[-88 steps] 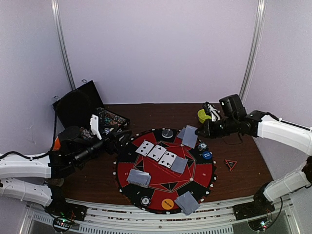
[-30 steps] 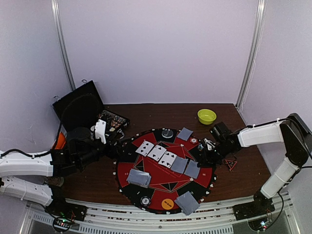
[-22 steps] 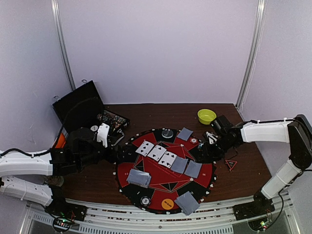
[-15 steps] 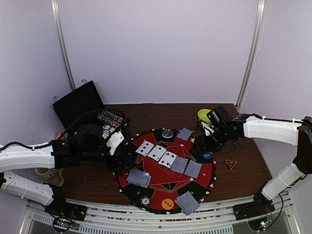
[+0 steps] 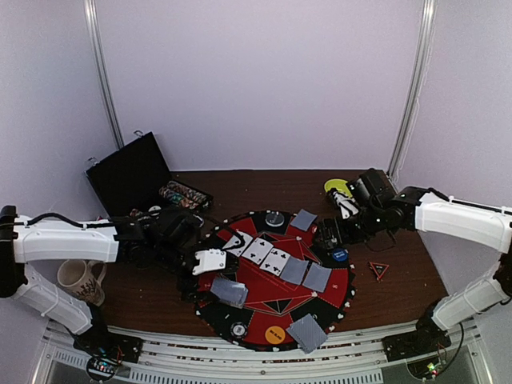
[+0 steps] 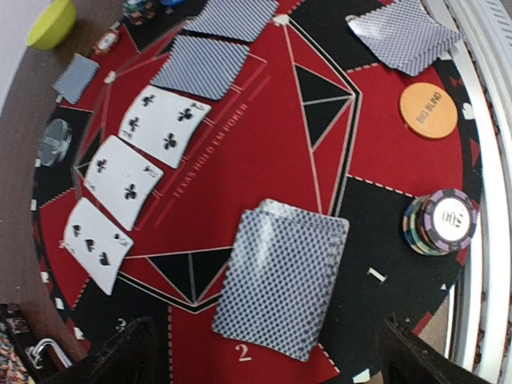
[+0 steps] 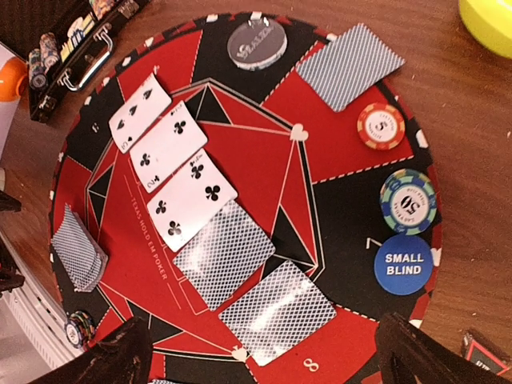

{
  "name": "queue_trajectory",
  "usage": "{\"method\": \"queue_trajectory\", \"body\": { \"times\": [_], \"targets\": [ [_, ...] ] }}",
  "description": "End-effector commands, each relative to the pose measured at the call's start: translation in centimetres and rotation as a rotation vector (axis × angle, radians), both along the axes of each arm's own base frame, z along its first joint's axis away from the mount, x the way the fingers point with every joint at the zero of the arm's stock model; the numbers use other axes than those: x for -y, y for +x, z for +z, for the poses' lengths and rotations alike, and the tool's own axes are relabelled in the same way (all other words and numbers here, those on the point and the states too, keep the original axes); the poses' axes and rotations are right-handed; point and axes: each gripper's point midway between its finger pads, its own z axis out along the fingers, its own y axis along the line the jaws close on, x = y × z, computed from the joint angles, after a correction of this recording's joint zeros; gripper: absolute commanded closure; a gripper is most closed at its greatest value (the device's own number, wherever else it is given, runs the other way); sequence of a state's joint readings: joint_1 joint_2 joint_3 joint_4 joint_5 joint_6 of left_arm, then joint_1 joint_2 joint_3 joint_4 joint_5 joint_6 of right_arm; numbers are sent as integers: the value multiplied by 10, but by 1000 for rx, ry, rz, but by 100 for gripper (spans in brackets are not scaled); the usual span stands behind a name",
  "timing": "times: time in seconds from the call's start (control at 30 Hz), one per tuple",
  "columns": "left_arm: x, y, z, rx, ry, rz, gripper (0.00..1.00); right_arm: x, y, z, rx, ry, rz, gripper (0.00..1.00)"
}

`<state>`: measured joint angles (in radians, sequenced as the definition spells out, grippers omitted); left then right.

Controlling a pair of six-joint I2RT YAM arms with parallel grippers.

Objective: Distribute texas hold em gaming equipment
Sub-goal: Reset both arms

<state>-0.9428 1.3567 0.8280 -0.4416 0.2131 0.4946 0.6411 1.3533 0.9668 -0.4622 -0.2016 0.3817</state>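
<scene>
One big round red-and-black mat point(image 7: 264, 160) lies on the brown table point(image 5: 264, 184), and nearly all the poker gear sits on it. A row of five playing cards runs across its middle. Three are white-faced cards point(image 7: 166, 146) with black pips, and next to them are two grey-blue-backed cards point(image 7: 225, 253) lying face down.

Three more face-down lots lie nearer the rim: a far-edge lot point(image 7: 349, 64), a left-side pile point(image 6: 280, 276) and a near-edge lot point(image 5: 308, 332). I cannot tell how many cards each holds.

I count three chip stacks on the mat. A red-and-white chip stack point(image 7: 380, 126) and a green-and-blue chip stack point(image 7: 408, 200) stand on the right side, and a purple-topped chip stack point(image 6: 440, 226) stands at the near rim.

There are three discs: a blue disc marked SMALL BLIND point(image 7: 404, 264), an orange disc marked BIG BLIND point(image 6: 430, 110) and a silvery-grey disc point(image 7: 256, 40) at the far edge.

As for containers, an open black case point(image 5: 132, 172) at the left rear holds rows of chips point(image 5: 180, 194). A lime-green bowl point(image 5: 336, 186) at the right rear is partly hidden by the right arm point(image 5: 456, 220), so I cannot see its inside. A cream mug point(image 5: 78, 280) stands at the left side. A small red-and-black triangle point(image 5: 378, 270) lies on bare wood right of the mat.

The left gripper point(image 6: 270, 336) hangs over the left-side pile with its fingers spread wide, gripping nothing. The right gripper point(image 7: 262, 324) hangs above the mat's right side, its fingers just as wide and holding nothing.
</scene>
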Motion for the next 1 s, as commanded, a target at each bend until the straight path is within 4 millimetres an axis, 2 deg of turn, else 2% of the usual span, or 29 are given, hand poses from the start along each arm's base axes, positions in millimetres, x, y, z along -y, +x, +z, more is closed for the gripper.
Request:
{"method": "queue_trajectory", "body": {
  "times": [0.0,0.07,0.13,0.23,0.33,0.43,0.63,0.77,0.87,0.97],
  "targets": [
    [20,38,62,261,-267,95,2,26,24,37,185,-21,-99,0],
    [12,60,81,323,-352,216,2,45,37,56,271,-35,-167,0],
    [1,77,97,352,-420,326,2,73,50,73,358,-53,-264,0],
    [-26,105,108,417,-455,510,2,115,68,95,476,-37,-410,0],
    [-74,139,119,473,-497,793,2,157,79,111,581,-11,-548,0],
    [-134,164,126,526,-541,1084,2,189,84,114,651,2,-647,0],
    [-225,165,125,705,-631,1437,2,233,90,98,768,-23,-761,0],
    [-283,158,115,808,-708,1665,2,253,90,86,839,-45,-803,0],
    [-307,154,103,852,-707,1754,2,262,88,74,880,-84,-818,0],
    [-314,153,95,909,-671,1761,2,267,85,62,907,-107,-827,0]
  ]
}}
